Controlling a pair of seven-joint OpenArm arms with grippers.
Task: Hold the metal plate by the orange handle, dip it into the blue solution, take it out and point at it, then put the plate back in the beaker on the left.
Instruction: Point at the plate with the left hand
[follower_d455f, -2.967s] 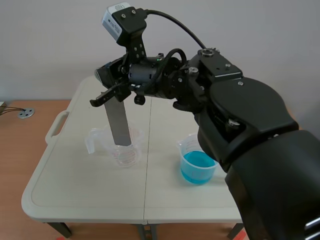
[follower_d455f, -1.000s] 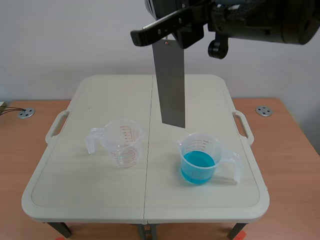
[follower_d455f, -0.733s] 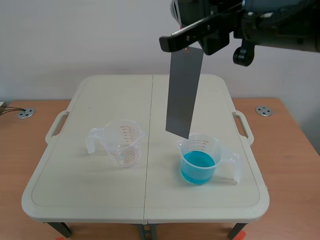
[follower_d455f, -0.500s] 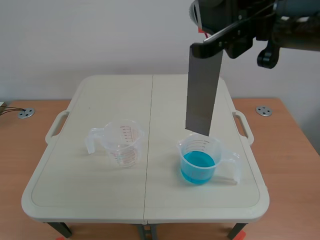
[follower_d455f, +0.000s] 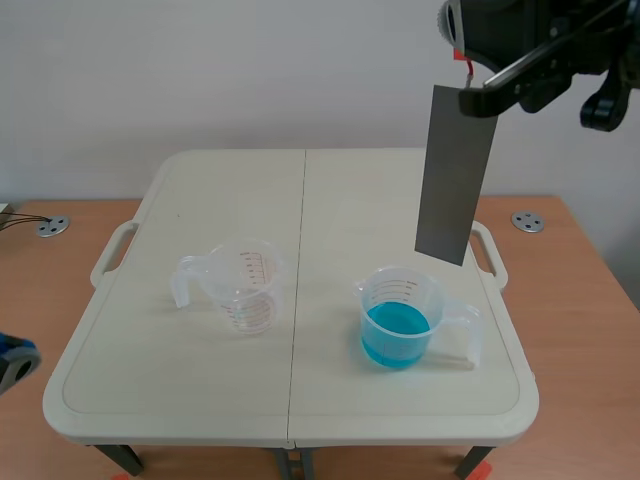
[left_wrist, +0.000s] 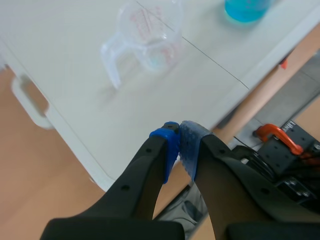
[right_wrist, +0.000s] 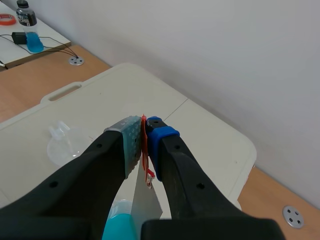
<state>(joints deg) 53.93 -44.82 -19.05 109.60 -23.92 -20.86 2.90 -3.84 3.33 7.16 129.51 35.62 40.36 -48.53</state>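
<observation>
My right hand (follower_d455f: 480, 95), upper right of the frame, is clenched on the orange handle (right_wrist: 145, 160); the metal plate (follower_d455f: 455, 175) hangs above the beaker of blue solution (follower_d455f: 400, 318), offset to the frame's right. Lowered from here, its corner could catch the rim and tip the beaker.

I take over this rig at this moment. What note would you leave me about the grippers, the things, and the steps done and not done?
Right gripper: shut on the orange handle, holding the plate upright, high in the air.
Left gripper: shut on nothing, well up, off the table's near left corner.
Things: the plate hangs above and beside the blue beaker, its lower edge clear of the solution. The left beaker stands empty.
Done: plate gripped, out of the left beaker.
Left: dip, take out, point at it, return it to the left beaker.
</observation>
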